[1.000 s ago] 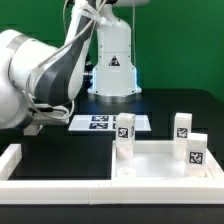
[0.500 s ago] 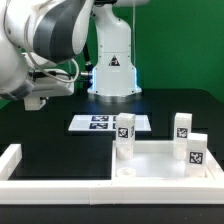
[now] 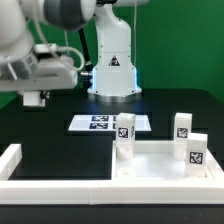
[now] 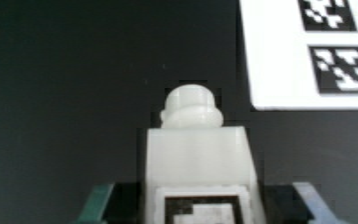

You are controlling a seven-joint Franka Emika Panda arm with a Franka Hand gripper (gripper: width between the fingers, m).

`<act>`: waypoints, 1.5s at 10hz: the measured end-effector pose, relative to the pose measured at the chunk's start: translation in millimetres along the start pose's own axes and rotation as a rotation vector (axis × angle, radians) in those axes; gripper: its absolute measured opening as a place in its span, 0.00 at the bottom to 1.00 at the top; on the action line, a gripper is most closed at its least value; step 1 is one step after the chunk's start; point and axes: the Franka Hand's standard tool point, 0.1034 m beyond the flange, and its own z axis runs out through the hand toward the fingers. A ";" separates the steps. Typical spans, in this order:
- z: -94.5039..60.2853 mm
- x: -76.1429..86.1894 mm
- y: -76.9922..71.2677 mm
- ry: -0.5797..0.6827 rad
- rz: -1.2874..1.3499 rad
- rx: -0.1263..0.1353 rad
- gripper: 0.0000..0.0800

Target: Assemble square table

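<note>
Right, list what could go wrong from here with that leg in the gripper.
1. The gripper clamps the held leg near one end, with the rest jutting out, so it could tilt or slip in transit.
2. Three standing legs crowd the tabletop; bringing this one in could knock one over.
3. The marker board lies between arm and tabletop, so a low path might clip it.

White legs (image 3: 125, 131) with black-and-white tags, white tabletop (image 3: 160, 160), white marker board (image 3: 97, 123) with black tags, black table (image 3: 60, 140), green backdrop (image 3: 180, 45), white rail (image 3: 60, 184)
</note>
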 end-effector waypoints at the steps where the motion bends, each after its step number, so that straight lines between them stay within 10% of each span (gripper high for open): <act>1: -30.3 9.2 -11.0 0.078 -0.016 -0.011 0.36; 6: -50.8 24.2 -13.4 0.391 -0.011 -0.049 0.36; 9: -82.2 63.3 -66.1 0.596 0.087 -0.053 0.36; 12: -129.9 95.3 -129.6 0.780 0.203 0.007 0.36; 15: -138.0 98.0 -132.6 1.040 0.207 -0.018 0.36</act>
